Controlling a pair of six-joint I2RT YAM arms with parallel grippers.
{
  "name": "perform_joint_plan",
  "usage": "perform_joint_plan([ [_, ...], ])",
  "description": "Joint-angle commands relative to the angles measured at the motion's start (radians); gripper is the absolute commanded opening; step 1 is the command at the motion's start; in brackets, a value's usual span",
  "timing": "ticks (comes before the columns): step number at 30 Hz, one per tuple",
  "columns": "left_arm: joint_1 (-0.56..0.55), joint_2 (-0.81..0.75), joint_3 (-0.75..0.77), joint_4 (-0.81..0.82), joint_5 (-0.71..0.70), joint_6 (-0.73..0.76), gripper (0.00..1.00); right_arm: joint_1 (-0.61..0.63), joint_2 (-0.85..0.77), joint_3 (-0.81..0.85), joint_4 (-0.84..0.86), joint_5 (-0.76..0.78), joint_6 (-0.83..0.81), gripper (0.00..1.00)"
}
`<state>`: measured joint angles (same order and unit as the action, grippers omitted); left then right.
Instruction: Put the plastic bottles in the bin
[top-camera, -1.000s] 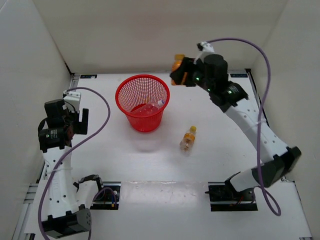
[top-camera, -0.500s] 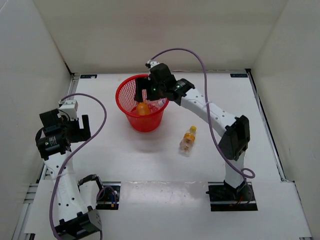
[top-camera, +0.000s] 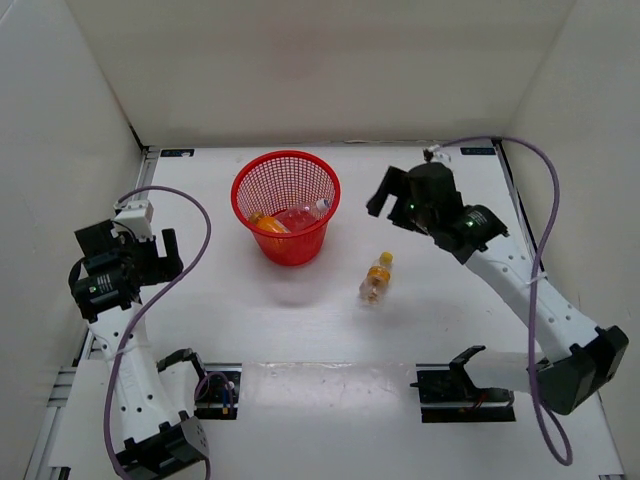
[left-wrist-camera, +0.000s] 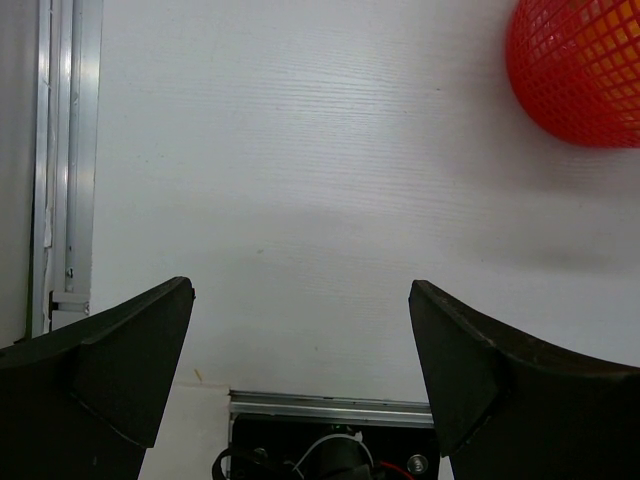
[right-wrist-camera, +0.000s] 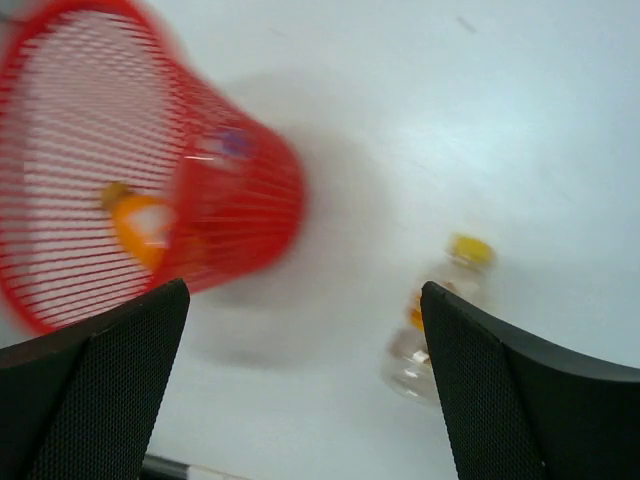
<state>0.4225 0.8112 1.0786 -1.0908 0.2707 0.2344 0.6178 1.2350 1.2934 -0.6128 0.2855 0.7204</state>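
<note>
White table, lit from above. Bin at back-centre holds two bottles: orange one, pale-capped one. Third bottle lies on its side on the table, near-right of bin and apart from it. Its long axis runs near-to-far, yellow cap at the far end. Right gripper hovers just beyond the cap, jaws wide, empty; bottle sits off toward its right finger. Clearly the nearer arm. Left gripper wide open, empty, well apart at left.
</note>
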Motion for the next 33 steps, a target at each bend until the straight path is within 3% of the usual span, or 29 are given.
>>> perform_joint_plan([
  [1, 0.005, -0.014, -0.005, 0.022, 0.032, -0.007, 1.0, -0.068, 0.034, -0.191, -0.041, -0.048, 0.128, 1.0],
  [7, 0.005, -0.023, -0.005, 0.022, 0.042, -0.007, 1.0, -0.113, 0.28, -0.226, -0.064, -0.236, 0.044, 1.0],
  [14, 0.005, -0.041, -0.005, 0.011, 0.033, 0.002, 1.0, -0.113, 0.354, -0.319, 0.062, -0.299, 0.054, 1.0],
  [17, 0.005, -0.041, -0.005, 0.002, 0.033, 0.002, 1.0, -0.113, 0.408, -0.31, 0.062, -0.335, 0.054, 0.81],
  [18, 0.005, -0.041, -0.005, 0.002, 0.033, 0.002, 1.0, -0.113, 0.408, -0.31, 0.062, -0.335, 0.054, 0.63],
  [20, 0.005, -0.041, -0.005, 0.002, 0.024, 0.011, 1.0, -0.104, 0.408, -0.31, 0.062, -0.321, 0.045, 0.48],
  [21, 0.005, -0.041, -0.005, 0.002, 0.024, 0.011, 1.0, -0.104, 0.391, -0.31, 0.062, -0.31, 0.045, 0.29],
  [22, 0.005, -0.041, -0.005, 0.002, 0.013, 0.011, 1.0, -0.104, 0.379, -0.31, 0.062, -0.298, 0.045, 0.24],
  [24, 0.005, -0.041, -0.005, 0.002, 0.013, 0.011, 1.0, -0.104, 0.334, -0.31, 0.047, -0.273, 0.054, 0.18],
  [27, 0.005, -0.05, -0.005, 0.002, 0.013, 0.011, 1.0, -0.104, 0.252, -0.224, -0.008, -0.185, 0.031, 0.18],
  [30, 0.005, -0.05, -0.014, 0.011, 0.013, 0.011, 1.0, -0.08, 0.158, -0.062, -0.042, -0.041, -0.012, 0.15],
  [33, 0.005, -0.05, -0.014, 0.011, 0.013, 0.011, 1.0, -0.027, 0.118, 0.15, 0.033, 0.055, -0.111, 0.11],
])
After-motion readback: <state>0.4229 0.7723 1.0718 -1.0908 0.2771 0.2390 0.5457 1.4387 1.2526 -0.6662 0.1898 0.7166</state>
